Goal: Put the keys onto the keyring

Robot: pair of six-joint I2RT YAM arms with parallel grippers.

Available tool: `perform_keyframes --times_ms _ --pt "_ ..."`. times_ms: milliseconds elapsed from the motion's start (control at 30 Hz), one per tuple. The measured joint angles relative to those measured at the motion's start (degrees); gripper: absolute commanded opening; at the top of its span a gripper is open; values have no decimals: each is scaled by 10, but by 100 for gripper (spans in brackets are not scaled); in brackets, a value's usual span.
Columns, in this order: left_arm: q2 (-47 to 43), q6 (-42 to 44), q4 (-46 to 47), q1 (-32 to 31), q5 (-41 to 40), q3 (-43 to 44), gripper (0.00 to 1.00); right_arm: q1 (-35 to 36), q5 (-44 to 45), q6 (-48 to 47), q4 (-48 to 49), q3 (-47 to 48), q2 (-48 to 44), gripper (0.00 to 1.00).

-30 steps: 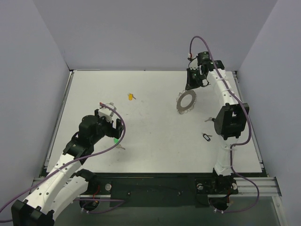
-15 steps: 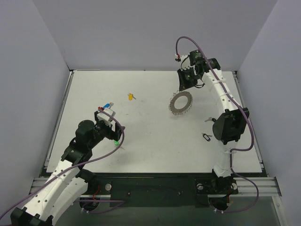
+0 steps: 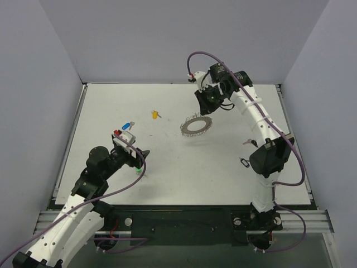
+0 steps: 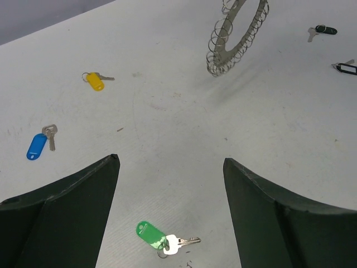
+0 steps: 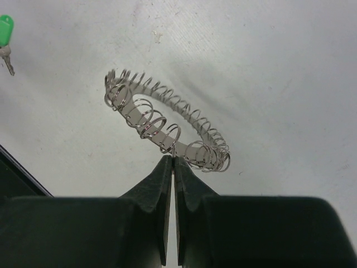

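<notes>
The keyring (image 3: 196, 125) is a flat silver ring edged with wire loops. It hangs tilted above the table, and my right gripper (image 3: 204, 111) is shut on its rim (image 5: 167, 120); the fingertips (image 5: 165, 165) pinch one loop. My left gripper (image 4: 170, 162) is open with nothing between its fingers, hovering over the green key (image 4: 150, 234) (image 3: 137, 166) at the table's front left. The blue key (image 3: 128, 125) (image 4: 36, 146) and the yellow key (image 3: 154, 115) (image 4: 95, 81) lie loose further back. The green key (image 5: 5, 30) also shows at the corner of the right wrist view.
Two more small keys lie at the right, a pale one (image 3: 247, 142) and a black one (image 3: 244, 162), close to the right arm's elbow. Grey walls close in the white table (image 3: 184, 178) on three sides.
My right arm has swung left with the keyring, carrying it toward the table's middle. My left arm has drawn back toward its base, uncovering the blue key.
</notes>
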Motion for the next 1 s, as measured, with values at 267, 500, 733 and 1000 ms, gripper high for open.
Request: perform_keyframes --times_ms 267,500,733,1000 --pt "-12 4 30 1 27 -15 86 17 -21 -35 -26 0 -4 0" --pt "-7 -17 75 3 61 -30 85 25 -31 -58 -38 0 -4 0" --pt "41 -112 146 3 72 -33 84 30 -43 -73 -43 -7 -10 0" --pt "112 -220 232 3 67 -39 84 32 -54 -87 -56 -9 -13 0"
